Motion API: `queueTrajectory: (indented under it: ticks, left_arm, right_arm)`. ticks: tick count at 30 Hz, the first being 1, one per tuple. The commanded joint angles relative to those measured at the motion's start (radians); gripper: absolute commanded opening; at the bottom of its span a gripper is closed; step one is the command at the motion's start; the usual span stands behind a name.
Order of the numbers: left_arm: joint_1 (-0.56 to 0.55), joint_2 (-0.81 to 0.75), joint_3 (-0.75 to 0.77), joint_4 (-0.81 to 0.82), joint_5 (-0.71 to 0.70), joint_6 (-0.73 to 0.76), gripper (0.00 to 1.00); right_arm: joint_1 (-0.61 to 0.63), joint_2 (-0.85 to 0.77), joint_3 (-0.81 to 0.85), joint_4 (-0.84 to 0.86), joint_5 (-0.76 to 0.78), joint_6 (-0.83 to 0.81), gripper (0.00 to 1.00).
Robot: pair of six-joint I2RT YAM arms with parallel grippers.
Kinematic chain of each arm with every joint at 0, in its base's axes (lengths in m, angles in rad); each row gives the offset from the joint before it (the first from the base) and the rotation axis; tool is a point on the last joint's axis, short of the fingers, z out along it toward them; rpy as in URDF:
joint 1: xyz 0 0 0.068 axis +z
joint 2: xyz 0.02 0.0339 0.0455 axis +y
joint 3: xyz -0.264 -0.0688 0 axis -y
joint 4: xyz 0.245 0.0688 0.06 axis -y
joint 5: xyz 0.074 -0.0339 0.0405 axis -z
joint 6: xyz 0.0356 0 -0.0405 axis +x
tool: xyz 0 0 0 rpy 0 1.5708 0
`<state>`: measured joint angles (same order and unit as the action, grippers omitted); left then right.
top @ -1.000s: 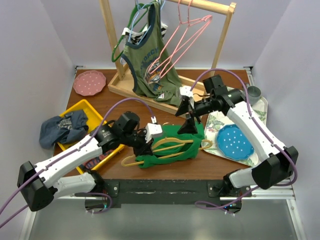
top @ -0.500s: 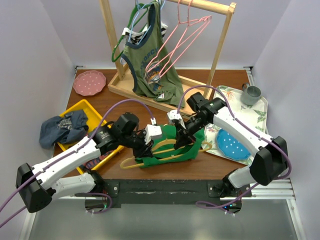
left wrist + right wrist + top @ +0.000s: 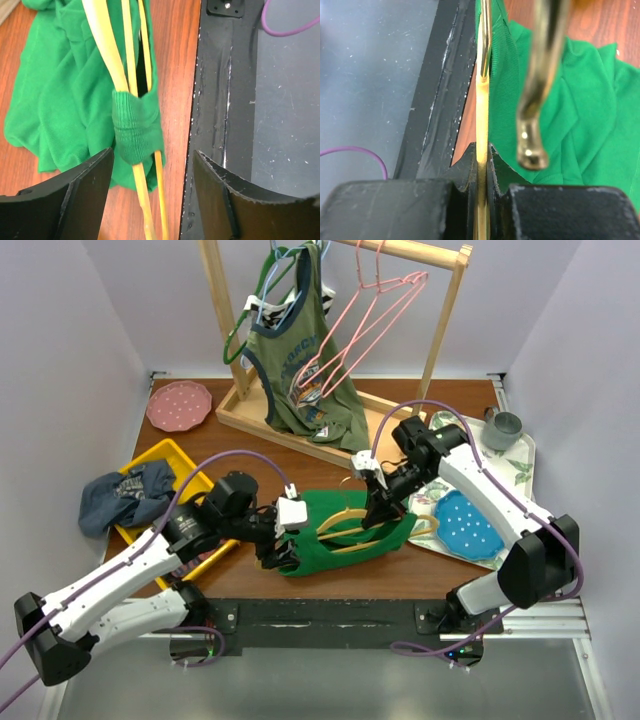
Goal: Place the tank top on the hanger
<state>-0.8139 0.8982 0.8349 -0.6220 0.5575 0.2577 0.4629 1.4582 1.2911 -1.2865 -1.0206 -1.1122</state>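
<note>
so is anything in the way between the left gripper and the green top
Nothing visible. The left gripper is open, and the strap of the green top, looped round the hanger, shows right between its fingers.

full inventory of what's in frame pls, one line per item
tank top: one, bright green, front centre, strap around the hanger
hanger: one, yellow, partly inside the tank top
rack: one, wooden, back
olive top: one, printed, hanging on the rack
pink hangers: two it seems, on the rack
dark green hanger: one, rack's left end
pink plate: one, back left
yellow tray: one, left
cloth: one, blue-grey, in the yellow tray
floral tray: one, right
blue plate: one, on the floral tray
mug: one, grey, on the floral tray
left pincer: open, astride strap and hanger
right pincer: shut on the hanger
</note>
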Motion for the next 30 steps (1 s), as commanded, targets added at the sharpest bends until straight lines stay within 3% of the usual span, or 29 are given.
queueTrajectory:
  ticks: [1, 3, 5, 9, 10, 12, 13, 17, 19, 22, 26, 30]
  left_arm:
    - [0.004, 0.019, -0.025, 0.039, -0.022, 0.029, 0.67]
    - [0.004, 0.054, -0.017, 0.041, -0.04, 0.023, 0.41]
    - [0.004, 0.08, -0.005, 0.041, -0.099, 0.017, 0.0]
    - [0.005, 0.067, 0.007, 0.039, -0.186, -0.001, 0.0]
    - [0.005, 0.048, 0.003, 0.047, -0.218, -0.012, 0.0]
    - [0.028, 0.027, -0.013, 0.056, -0.249, -0.043, 0.0]
    - [0.041, 0.007, -0.013, 0.065, -0.281, -0.06, 0.0]
    - [0.148, -0.004, -0.005, 0.068, -0.298, -0.097, 0.0]
    - [0.191, 0.013, 0.009, 0.062, -0.303, -0.113, 0.0]
    - [0.228, 0.031, 0.016, 0.064, -0.365, -0.147, 0.0]
    - [0.277, 0.041, 0.021, 0.099, -0.427, -0.195, 0.0]
    - [0.321, 0.047, 0.062, 0.181, -0.444, -0.235, 0.0]
  right_arm:
    - [-0.013, -0.021, 0.039, -0.059, -0.058, -0.072, 0.0]
    - [-0.015, -0.021, 0.039, -0.059, -0.059, -0.074, 0.0]
    - [-0.026, -0.021, 0.042, -0.057, -0.065, -0.074, 0.0]
    - [-0.053, -0.024, 0.051, -0.042, -0.07, -0.046, 0.03]
    - [-0.073, -0.024, 0.057, -0.036, -0.069, -0.032, 0.24]
    - [-0.107, -0.025, 0.094, -0.021, -0.067, 0.029, 0.48]
    - [-0.163, -0.032, 0.112, 0.008, -0.067, 0.06, 0.64]
    - [-0.358, -0.065, 0.218, 0.169, -0.072, 0.276, 0.93]
    - [-0.447, -0.084, 0.24, 0.296, -0.079, 0.408, 0.99]
    - [-0.503, -0.116, 0.177, 0.424, -0.111, 0.508, 0.99]
    - [-0.504, -0.144, -0.023, 0.519, -0.212, 0.532, 0.99]
    - [-0.504, -0.141, -0.111, 0.561, -0.28, 0.508, 0.99]
